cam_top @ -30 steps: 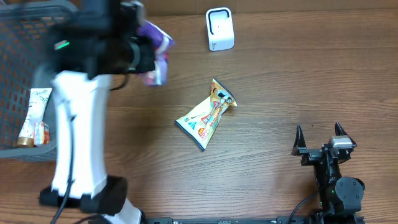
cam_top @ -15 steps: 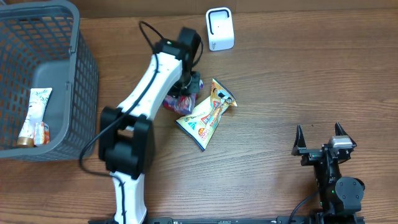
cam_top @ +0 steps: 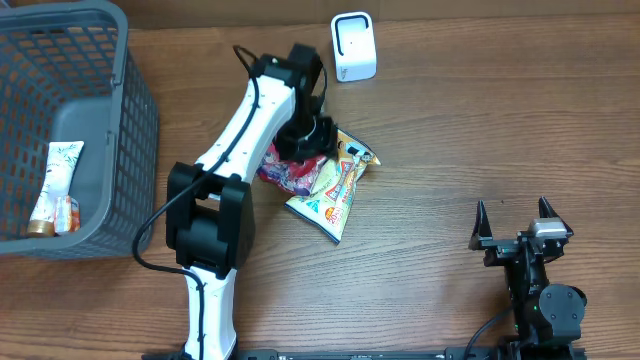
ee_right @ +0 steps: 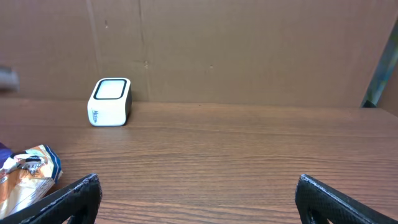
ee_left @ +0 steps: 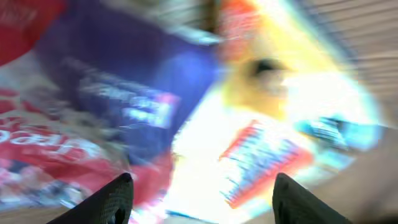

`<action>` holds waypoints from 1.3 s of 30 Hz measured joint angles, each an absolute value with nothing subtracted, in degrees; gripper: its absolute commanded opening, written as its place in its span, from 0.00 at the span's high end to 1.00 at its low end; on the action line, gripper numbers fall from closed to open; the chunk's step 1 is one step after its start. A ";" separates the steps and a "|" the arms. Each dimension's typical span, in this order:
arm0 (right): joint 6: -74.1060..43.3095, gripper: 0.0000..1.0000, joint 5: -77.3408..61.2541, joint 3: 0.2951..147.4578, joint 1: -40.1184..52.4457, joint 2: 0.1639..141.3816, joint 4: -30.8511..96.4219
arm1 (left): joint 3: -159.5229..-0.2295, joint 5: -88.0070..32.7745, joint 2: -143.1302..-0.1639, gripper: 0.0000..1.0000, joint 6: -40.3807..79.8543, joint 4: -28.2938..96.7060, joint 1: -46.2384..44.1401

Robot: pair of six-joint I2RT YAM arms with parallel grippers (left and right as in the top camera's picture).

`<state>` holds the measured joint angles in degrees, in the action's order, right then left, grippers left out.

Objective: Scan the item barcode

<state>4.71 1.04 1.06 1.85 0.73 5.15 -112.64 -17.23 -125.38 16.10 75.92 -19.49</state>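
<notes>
1. My left gripper (cam_top: 305, 140) hangs just on the near side of the white scanner (cam_top: 353, 47), a little to its left. Its fingers (ee_left: 115, 198) stand spread in the wrist view, with nothing pinched between them.
2. The purple and red packet (cam_top: 288, 170) lies on the table (cam_top: 480, 120), nearer to me than the scanner and to its left. My arm covers its upper edge from overhead.
3. The left wrist view is smeared. I see the packet's colours (ee_left: 112, 93) and blurred print but no barcode, and I cannot tell whether my fingers touch it.
4. A yellow snack bag (cam_top: 338, 185) lies against the packet, almost straight toward me from the scanner. Their edges overlap.
5. My right gripper (cam_top: 512, 215) sits well apart from the scanner, near and to its right, with its jaws wide and empty.
6. The grey basket (cam_top: 135, 100) stands far left of the scanner, cut off by the frame, with a tube (cam_top: 55, 188) inside.
</notes>
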 measured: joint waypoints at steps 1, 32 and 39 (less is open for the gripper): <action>4.69 0.00 1.04 1.06 1.85 0.73 5.19 | -115.15 -18.26 -125.38 0.36 15.94 76.82 -19.49; 4.71 0.00 1.04 1.06 1.85 0.73 5.15 | -160.57 -7.64 -106.17 0.00 10.59 96.49 35.94; 4.69 0.00 1.06 1.06 1.85 0.73 5.15 | -140.53 4.03 -106.24 0.00 13.39 94.72 37.50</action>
